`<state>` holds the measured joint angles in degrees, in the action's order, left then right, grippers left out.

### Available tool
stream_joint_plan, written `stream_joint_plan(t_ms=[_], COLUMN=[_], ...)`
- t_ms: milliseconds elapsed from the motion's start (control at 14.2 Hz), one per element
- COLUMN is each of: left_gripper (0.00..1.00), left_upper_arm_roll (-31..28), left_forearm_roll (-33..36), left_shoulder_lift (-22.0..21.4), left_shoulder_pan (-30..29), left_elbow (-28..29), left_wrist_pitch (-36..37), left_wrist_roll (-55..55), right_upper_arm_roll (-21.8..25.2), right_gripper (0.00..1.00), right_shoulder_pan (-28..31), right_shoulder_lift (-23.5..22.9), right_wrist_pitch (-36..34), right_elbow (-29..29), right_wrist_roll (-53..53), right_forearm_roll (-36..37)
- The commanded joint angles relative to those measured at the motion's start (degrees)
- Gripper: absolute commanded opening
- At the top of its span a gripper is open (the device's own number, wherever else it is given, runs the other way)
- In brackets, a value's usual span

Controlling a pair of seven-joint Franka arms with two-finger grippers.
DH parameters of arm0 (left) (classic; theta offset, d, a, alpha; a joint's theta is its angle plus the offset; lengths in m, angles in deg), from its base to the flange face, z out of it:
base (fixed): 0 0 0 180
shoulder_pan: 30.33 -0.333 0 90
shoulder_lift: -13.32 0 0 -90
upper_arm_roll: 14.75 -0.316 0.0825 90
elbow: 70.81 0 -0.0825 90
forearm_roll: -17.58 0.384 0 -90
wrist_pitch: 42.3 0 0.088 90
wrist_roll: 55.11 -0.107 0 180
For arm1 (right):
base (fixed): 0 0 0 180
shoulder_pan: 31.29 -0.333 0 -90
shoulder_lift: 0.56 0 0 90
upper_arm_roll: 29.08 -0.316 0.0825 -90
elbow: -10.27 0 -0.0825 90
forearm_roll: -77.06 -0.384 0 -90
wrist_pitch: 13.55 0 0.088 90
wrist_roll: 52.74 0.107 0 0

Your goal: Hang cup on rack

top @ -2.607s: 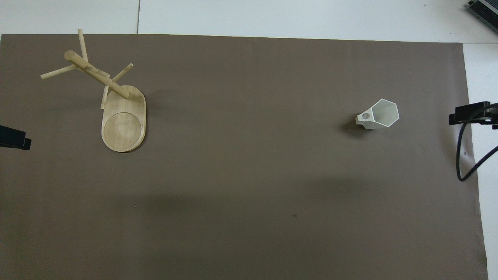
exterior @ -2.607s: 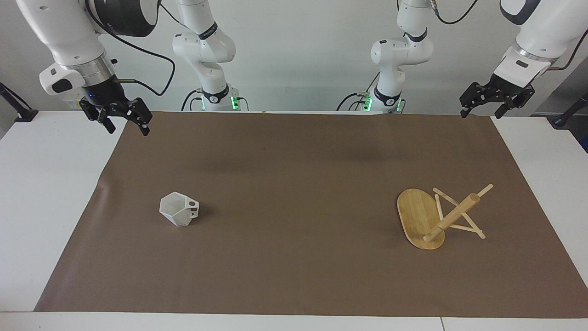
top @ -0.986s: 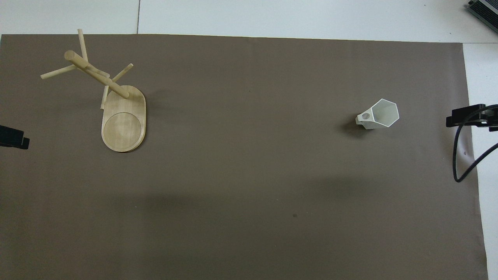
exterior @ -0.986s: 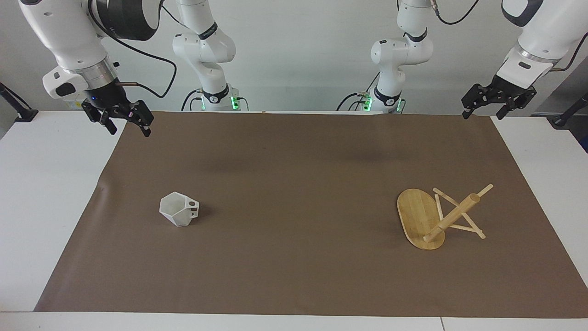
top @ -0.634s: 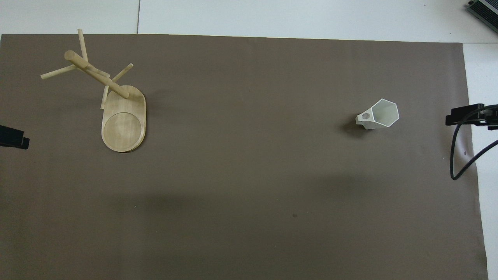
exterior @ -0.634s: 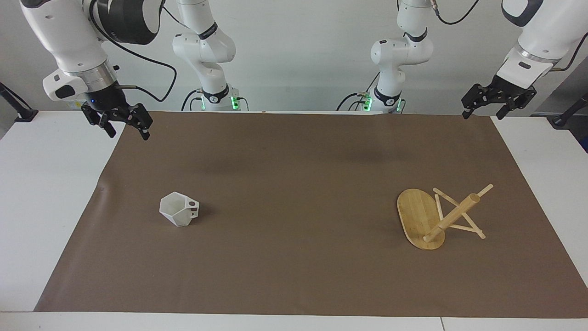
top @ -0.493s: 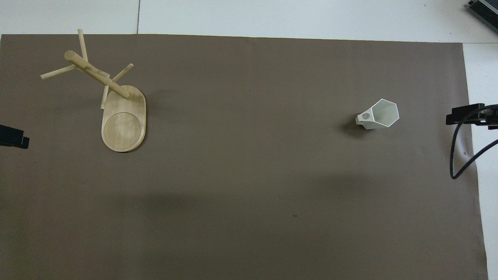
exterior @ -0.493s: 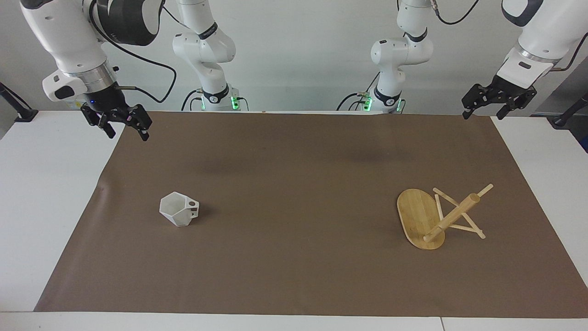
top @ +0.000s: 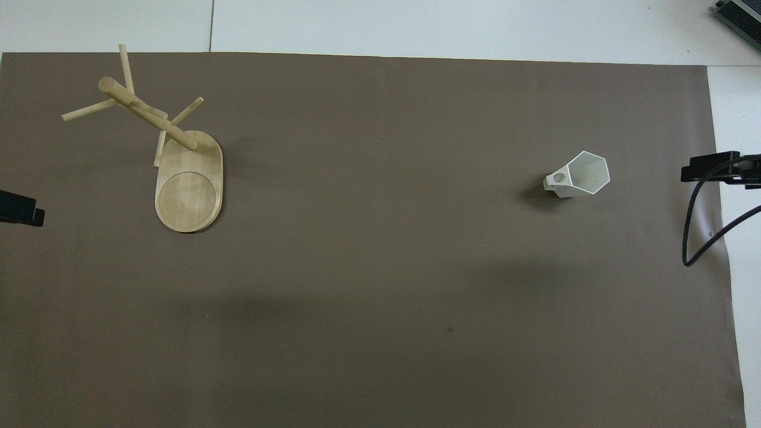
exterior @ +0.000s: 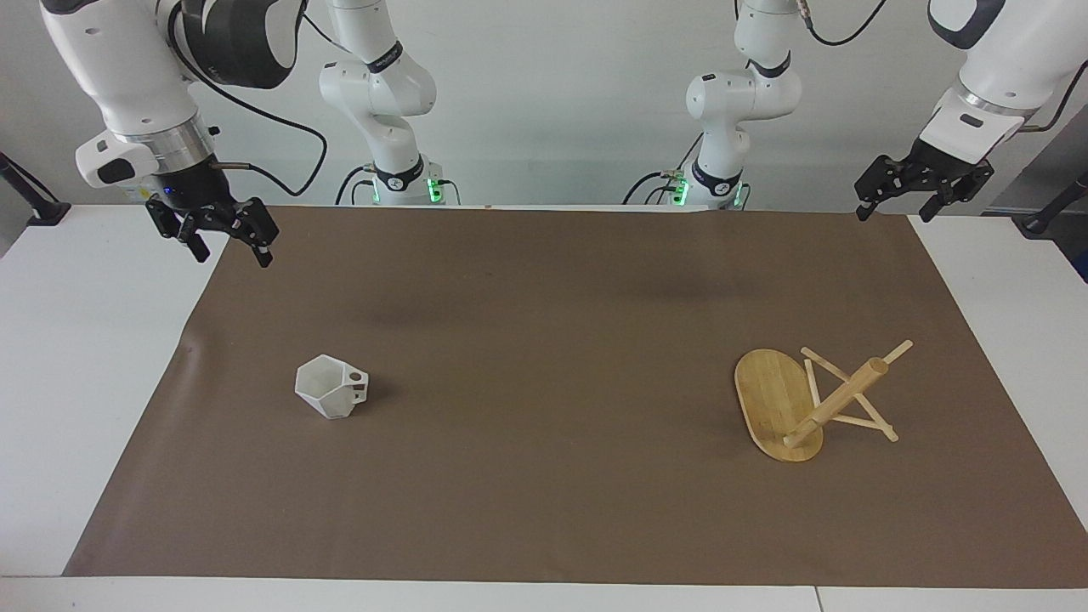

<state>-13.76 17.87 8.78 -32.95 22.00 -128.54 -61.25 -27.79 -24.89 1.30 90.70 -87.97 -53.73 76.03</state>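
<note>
The right gripper hangs in the air over the middle stretch of the brown mat's side edge at the right arm's end of the worktop, its jaws spread and holding nothing; in the overhead view only its dark tip shows at the mat's edge, with a black cable looping below it. The left gripper waits raised over the middle stretch of the mat's side edge at the left arm's end, its jaws also spread and empty, and only a dark sliver of it enters the overhead view. Farther from the robots, the cup stands upright on the mat toward the right arm's end, its hexagonal rim facing up and its blocky handle with the round hole turned toward the middle of the mat. It is well apart from both grippers. The rack stands toward the left arm's end of the mat, a little farther from the robots than the cup. Its oval base lies flat, the thick post rises from the end of the base farther from the robots, and thin pegs cross through the post. Cup and rack are well apart, with bare mat between them.
</note>
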Motion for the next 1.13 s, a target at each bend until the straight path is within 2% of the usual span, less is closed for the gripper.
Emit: stream_joint_plan(t_ms=[0, 564, 775, 1057], left_gripper=[1.00, 1.00, 1.00, 1.00], left_upper_arm_roll=[0.2, 0.2, 0.2, 0.2], left_forearm_roll=[0.6, 0.6, 0.6, 0.6], left_shoulder_lift=[-1.5, -1.9, -2.0, -2.0], left_shoulder_pan=[-0.5, -0.5, -0.8, -0.8], left_elbow=[2.1, 3.1, 3.8, 3.7], left_wrist_pitch=[-1.6, -2.6, -2.9, -2.9], left_wrist_roll=[0.4, 0.4, 0.4, 0.5], right_upper_arm_roll=[-0.5, -0.6, -0.6, -0.6], right_gripper=[1.00, 1.00, 1.00, 1.00], right_shoulder_pan=[0.5, -0.5, -1.6, -2.5], right_shoulder_lift=[0.0, -9.1, -10.7, -13.1], right_wrist_pitch=[2.6, 11.4, 18.8, 24.1], right_elbow=[-1.5, -2.3, -6.6, -9.2], right_wrist_roll=[-1.2, -1.0, -0.9, -0.5], right_forearm_roll=[0.9, 0.2, 0.2, 0.1])
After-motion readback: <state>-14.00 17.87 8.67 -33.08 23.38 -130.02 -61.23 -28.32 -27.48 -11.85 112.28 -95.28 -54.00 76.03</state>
